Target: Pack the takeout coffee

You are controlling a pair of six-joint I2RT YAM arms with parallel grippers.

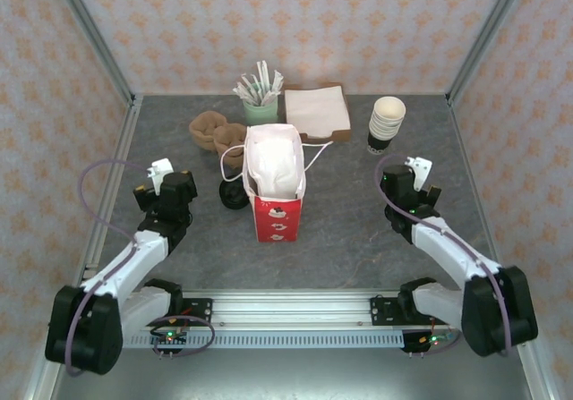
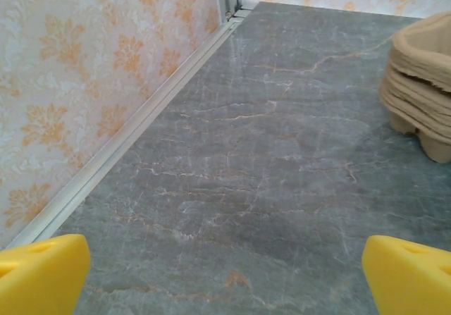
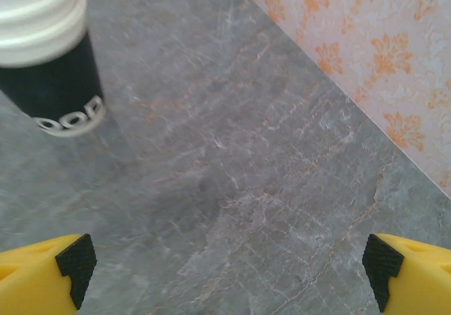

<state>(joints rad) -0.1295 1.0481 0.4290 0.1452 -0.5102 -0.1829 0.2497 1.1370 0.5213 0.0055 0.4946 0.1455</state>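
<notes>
Grey marbled desk (image 1: pixel 358 230) between papered walls carries a red bag (image 1: pixel 276 217) standing open at its middle, black lids (image 1: pixel 235 196) just left of it, the left claw (image 2: pixel 225 276) and right claw (image 3: pixel 225 276) both spread wide, pinching nothing, and where the coffee is I cannot tell.

Worktop (image 1: pixel 349 239): grey stone-look slab with pale and rust-coloured veins, matte finish. Boxed in on three sides by the back wall (image 1: pixel 295 24), left wall (image 1: pixel 45 105) and right wall (image 1: pixel 542 87), all in the same cream wallpaper with a repeating orange floral motif. Aluminium left post (image 1: pixel 94 38) and right post (image 1: pixel 485 33) at the rear corners, splayed outward in the top view. Aluminium strip (image 2: pixel 141 125) runs along the left wall/worktop joint. Light even and diffuse, shadows soft.
</notes>
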